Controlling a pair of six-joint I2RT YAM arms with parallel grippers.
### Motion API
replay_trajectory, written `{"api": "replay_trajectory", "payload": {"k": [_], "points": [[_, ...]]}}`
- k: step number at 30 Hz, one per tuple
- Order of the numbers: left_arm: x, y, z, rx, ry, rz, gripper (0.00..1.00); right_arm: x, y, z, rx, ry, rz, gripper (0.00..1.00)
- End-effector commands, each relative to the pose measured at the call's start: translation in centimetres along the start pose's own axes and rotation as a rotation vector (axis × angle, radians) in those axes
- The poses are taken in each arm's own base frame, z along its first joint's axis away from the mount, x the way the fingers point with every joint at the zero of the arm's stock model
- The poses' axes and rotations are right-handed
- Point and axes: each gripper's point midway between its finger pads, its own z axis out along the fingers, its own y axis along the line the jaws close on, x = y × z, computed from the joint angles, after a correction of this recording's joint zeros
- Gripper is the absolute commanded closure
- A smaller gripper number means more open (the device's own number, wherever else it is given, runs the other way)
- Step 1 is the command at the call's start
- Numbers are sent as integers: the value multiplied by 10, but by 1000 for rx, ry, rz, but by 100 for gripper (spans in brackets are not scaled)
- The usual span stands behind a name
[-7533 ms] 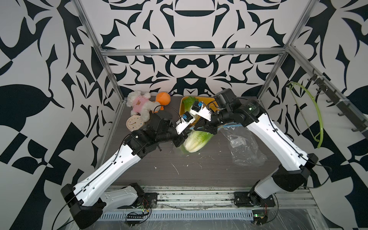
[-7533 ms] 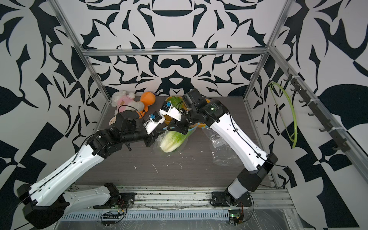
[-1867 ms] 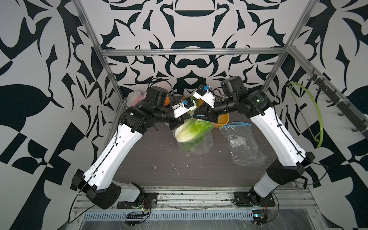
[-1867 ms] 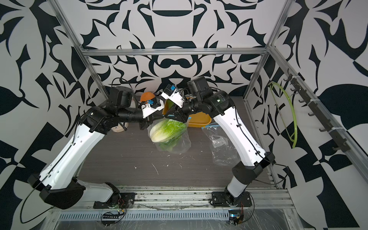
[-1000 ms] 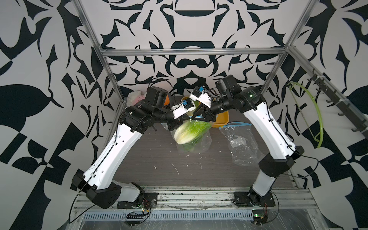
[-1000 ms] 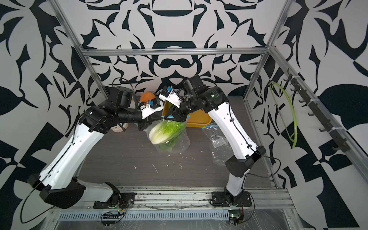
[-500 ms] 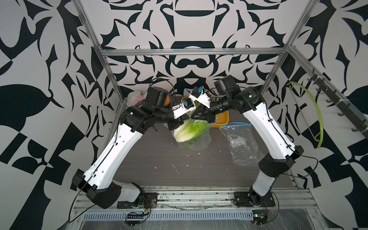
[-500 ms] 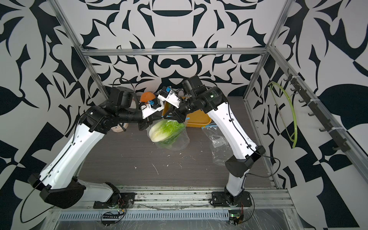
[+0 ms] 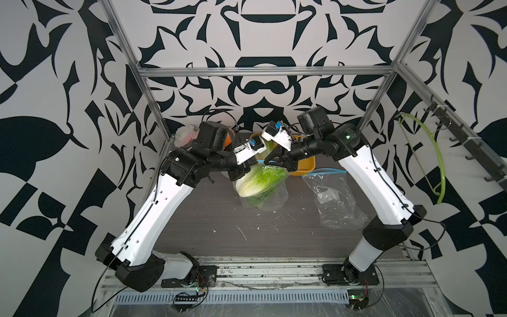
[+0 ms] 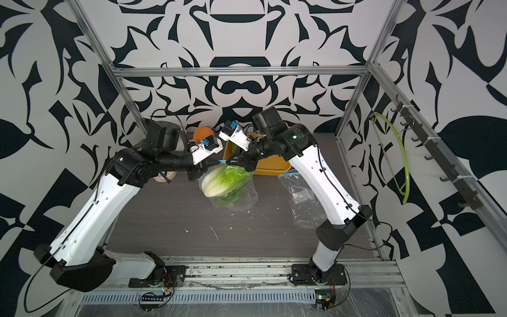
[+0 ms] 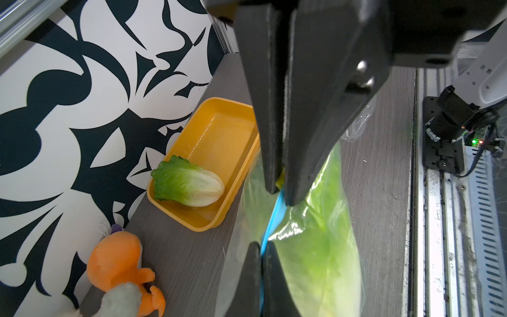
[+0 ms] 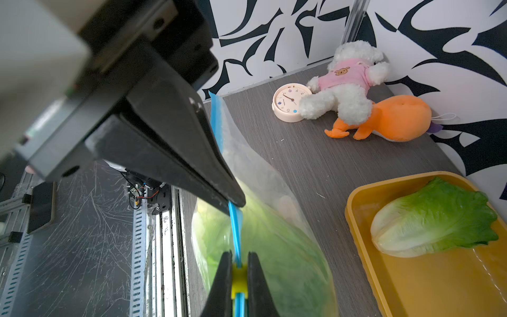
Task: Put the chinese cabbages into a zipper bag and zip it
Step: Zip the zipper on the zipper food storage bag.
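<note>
Presently both arms hold the bag clear of the table, meeting above it.

Left pincer: closed, nipping the blue strip at the bag's mouth.
Right pincer: closed on the yellow slider that rides the same strip.
The tips face each other with only a short run of strip between them. More strip shows past the left pincer in the right wrist view.

Bagged cabbage: hangs inside, pale base toward the left arm, green leaves toward the right. Through the film I cannot tell whether it is one head or two.
Tray cabbage: lies alone in the yellow tray on the table, behind the bag toward the back wall, on the right arm's side. Not bagged.

Key relation: the strip's long axis runs pincer to pincer, roughly across the table from left arm to right.

Judgement: the step in hand looks like zipping. The slider must travel along that axis while the left pincer anchors the strip taut. Which stretch is already sealed is unclear.

Risk: closing now leaves the tray cabbage out.

A spare bag lies crumpled on the table beside the right arm.
</note>
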Motion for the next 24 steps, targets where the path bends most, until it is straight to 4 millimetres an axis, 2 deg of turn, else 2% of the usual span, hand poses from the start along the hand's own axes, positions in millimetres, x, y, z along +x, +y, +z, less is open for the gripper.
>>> {"api": "replay_trajectory", "payload": {"k": [1, 4, 17, 24], "points": [[12, 14, -20, -102, 30, -33, 100, 12, -5, -23, 75, 28, 53, 100], [14, 15, -33, -135, 20, -38, 100, 14, -8, -24, 87, 32, 68, 100], [27, 26, -43, -184, 44, -73, 100, 28, -24, -31, 139, 53, 116, 100], [36, 29, -46, -212, 62, -94, 100, 33, -29, -27, 149, 61, 123, 100]]}}
